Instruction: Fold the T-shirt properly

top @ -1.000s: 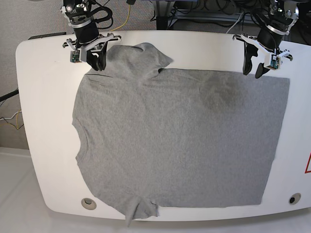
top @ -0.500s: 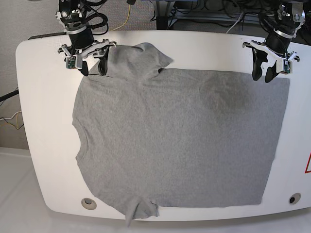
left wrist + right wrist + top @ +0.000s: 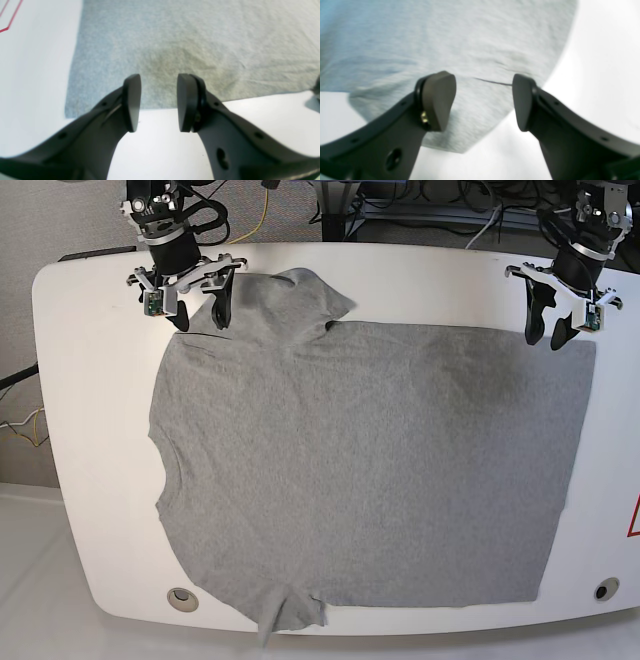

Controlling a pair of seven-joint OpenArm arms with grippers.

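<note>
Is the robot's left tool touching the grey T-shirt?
Cannot tell. In the left wrist view the left tool hangs open at the T-shirt edge, holding nothing; no view shows contact or gap plainly.

Both arms end in black pincers on silver-white brackets. The left gripper (image 3: 158,102) has two curved matte-black fingers with flat rounded pads (image 3: 131,100), small screw holes along their backs. The right gripper (image 3: 483,100) is alike, with a brass screw beside one pad. Black cables loop above each pincer.
</note>
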